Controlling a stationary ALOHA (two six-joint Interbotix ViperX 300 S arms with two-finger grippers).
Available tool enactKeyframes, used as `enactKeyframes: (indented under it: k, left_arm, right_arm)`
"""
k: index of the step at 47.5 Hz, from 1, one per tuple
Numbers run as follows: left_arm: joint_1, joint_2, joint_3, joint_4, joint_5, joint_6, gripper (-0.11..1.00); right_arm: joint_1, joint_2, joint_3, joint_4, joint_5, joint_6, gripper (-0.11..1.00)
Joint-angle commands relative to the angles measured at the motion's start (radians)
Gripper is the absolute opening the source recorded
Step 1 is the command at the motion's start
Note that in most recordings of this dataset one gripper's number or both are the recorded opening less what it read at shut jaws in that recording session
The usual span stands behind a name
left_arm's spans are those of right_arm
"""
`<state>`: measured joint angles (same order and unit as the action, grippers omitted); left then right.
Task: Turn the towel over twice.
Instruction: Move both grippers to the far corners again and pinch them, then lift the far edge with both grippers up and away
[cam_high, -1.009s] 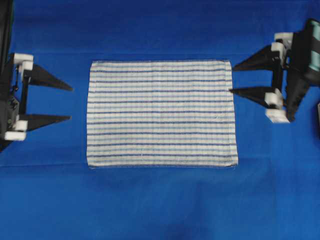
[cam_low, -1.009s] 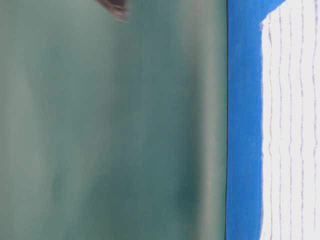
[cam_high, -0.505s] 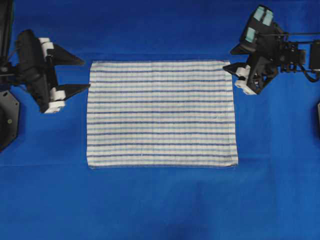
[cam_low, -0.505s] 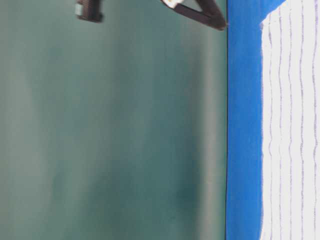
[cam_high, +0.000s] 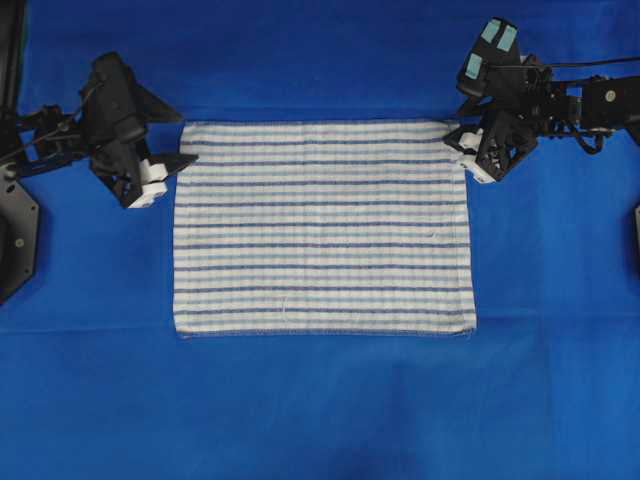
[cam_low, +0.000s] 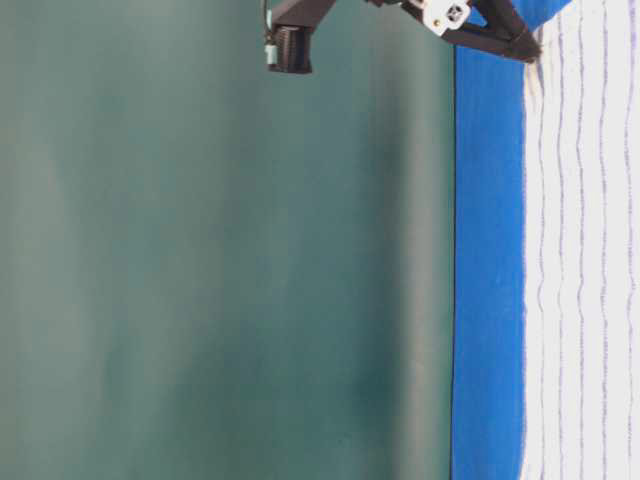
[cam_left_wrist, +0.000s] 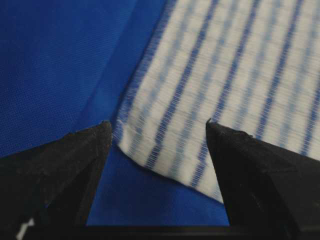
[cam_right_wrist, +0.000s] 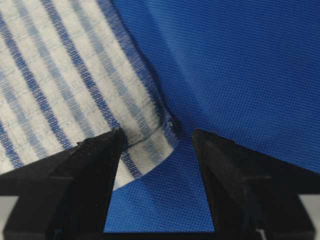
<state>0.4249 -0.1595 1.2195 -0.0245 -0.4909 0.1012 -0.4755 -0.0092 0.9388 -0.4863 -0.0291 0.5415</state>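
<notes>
The towel (cam_high: 320, 228) lies flat in the middle of the table, white with thin blue stripes. My left gripper (cam_high: 188, 138) is open at its far left corner. In the left wrist view that corner (cam_left_wrist: 150, 145) sits between the spread fingers (cam_left_wrist: 75, 165) of the left gripper (cam_left_wrist: 157, 125). My right gripper (cam_high: 455, 125) is open at the far right corner. The right wrist view shows the right gripper (cam_right_wrist: 159, 132) straddling the slightly rumpled corner (cam_right_wrist: 150, 145), one finger (cam_right_wrist: 95, 170) resting on the cloth. The table-level view shows the right gripper (cam_low: 530, 50) touching down at the towel's (cam_low: 590, 280) edge.
A plain blue tablecloth (cam_high: 320, 410) covers the whole table around the towel. A dark arm base (cam_high: 15, 240) stands at the left edge. A green wall (cam_low: 220, 280) rises behind the table.
Both arms have swung in from the sides and turned down onto the towel's two far corners. Both grippers have stayed open, and the towel has not moved.
</notes>
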Motion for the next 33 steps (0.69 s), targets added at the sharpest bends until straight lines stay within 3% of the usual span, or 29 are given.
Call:
enactKeyframes:
  k: [1,16,21,25,30,33]
  left_arm:
    - [0.02,0.032,-0.028,-0.002,-0.009,0.002,0.71]
    - [0.06,0.135,-0.049,-0.002,-0.015,0.014,0.69]
    - [0.063,0.138,-0.048,-0.002,-0.012,0.015,0.66]
    - [0.063,0.141,-0.046,-0.002,-0.009,0.023,0.56]
    - [0.063,0.141,-0.048,-0.002,0.0,0.057,0.31]
    - [0.063,0.141,-0.051,-0.005,0.003,0.067,0.16]
  right_arm:
    - [-0.008,-0.006,-0.009,-0.003,-0.014,-0.006,0.62]
    - [-0.012,0.029,-0.018,-0.003,-0.025,-0.008,0.61]
    - [-0.015,0.066,-0.029,-0.005,-0.034,-0.009,0.52]
    - [-0.021,0.087,-0.037,-0.008,-0.043,-0.009,0.35]
    - [-0.025,0.091,-0.037,-0.011,-0.043,-0.009,0.1]
    - [-0.026,0.089,-0.035,-0.011,-0.04,-0.009,0.08]
